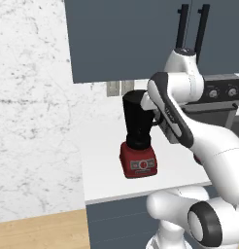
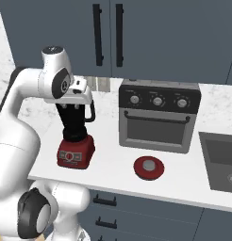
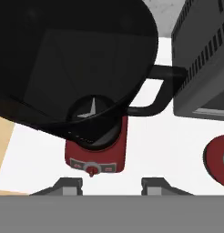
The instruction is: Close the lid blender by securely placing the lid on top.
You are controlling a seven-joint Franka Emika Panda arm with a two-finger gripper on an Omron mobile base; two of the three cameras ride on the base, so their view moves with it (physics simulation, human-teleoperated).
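Gripper [image 3: 109, 184] over open blender [image 2: 75, 132], fingers parted, empty — red lid [image 2: 149, 167] lies at blender's 3 o'clock. Risk: descending knocks jar over.

Blender [image 2: 75, 136] left of oven [image 2: 158, 115] — lid [image 2: 148, 167] before it.

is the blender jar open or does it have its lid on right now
Open. The hand view looks straight down into the blender jar to the blades at its bottom, with no lid across the rim; a red lid lies on the counter.
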